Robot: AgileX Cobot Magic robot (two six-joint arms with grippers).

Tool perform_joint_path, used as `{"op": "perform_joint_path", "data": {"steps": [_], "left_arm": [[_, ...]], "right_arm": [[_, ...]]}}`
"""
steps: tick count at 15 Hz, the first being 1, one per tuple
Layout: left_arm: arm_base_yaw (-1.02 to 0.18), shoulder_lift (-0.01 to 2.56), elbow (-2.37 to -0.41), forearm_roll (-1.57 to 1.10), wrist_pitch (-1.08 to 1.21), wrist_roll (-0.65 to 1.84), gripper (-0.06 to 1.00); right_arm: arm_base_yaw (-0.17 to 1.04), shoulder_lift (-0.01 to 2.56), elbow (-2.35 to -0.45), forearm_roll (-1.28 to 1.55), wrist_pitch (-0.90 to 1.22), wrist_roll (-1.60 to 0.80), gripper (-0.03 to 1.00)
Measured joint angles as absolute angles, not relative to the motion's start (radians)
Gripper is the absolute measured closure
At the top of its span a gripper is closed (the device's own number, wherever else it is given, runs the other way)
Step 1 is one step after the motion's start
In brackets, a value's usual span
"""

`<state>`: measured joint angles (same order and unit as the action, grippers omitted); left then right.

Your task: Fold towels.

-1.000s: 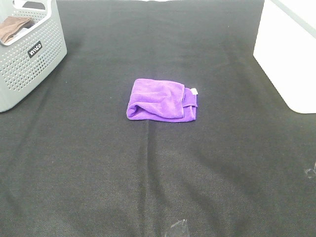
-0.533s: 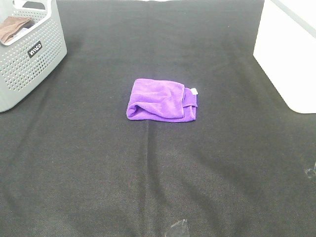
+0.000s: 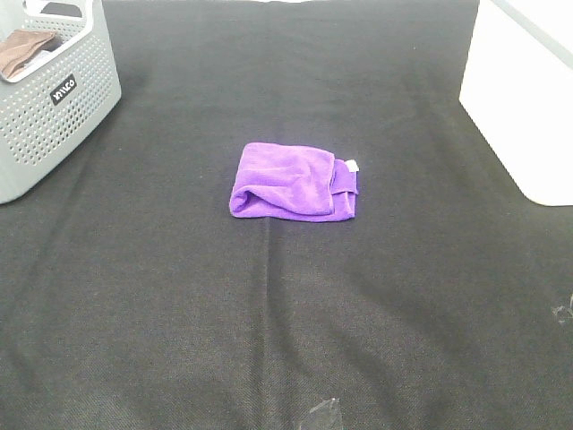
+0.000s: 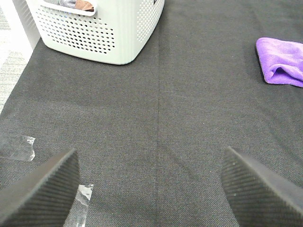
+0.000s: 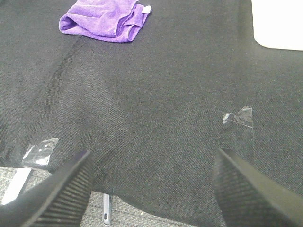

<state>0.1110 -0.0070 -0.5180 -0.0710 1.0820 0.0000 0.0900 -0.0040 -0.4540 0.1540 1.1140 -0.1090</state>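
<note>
Purple towel (image 3: 295,181) lies folded into a compact rectangle at centre of the exterior high frame, on the black-cloth table (image 3: 269,322). Small white tag (image 3: 353,165) pokes out at its right edge; rolled fold along the lower left side. One layer sticks out slightly on the right, so the fold is a bit uneven.

Neither arm shows in the exterior high view. Left gripper (image 4: 151,187) has jaws spread wide, nothing between them, hovering over bare table well apart from the towel, which sits at the upper right of the left wrist frame (image 4: 280,61). Right gripper (image 5: 154,189) likewise released, empty, near the table edge; towel at top left of that frame (image 5: 104,19).

Grey perforated basket (image 3: 49,90) in the upper left of the exterior high frame, brown cloth (image 3: 22,49) inside it. White box (image 3: 524,98) in the upper right. Bits of clear tape (image 5: 239,118) stuck on the table near the front.

Step judgement: folding of this towel looks finished or nearly so, both arms pulled back. Next move likely either a tidy-up of the protruding layer or picking up the folded towel to put it away; that needs an arm to reach in toward centre, jaws open, and pinch all layers together so the fold does not fall apart.
</note>
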Motion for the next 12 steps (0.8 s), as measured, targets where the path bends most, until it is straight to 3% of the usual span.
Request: {"op": "perform_joint_path", "data": {"steps": [12], "left_arm": [[0.111, -0.007, -0.518, -0.072, 1.082, 0.000, 0.19]], "right_arm": [[0.090, -0.004, -0.454, 0.156, 1.113, -0.109, 0.29]]}}
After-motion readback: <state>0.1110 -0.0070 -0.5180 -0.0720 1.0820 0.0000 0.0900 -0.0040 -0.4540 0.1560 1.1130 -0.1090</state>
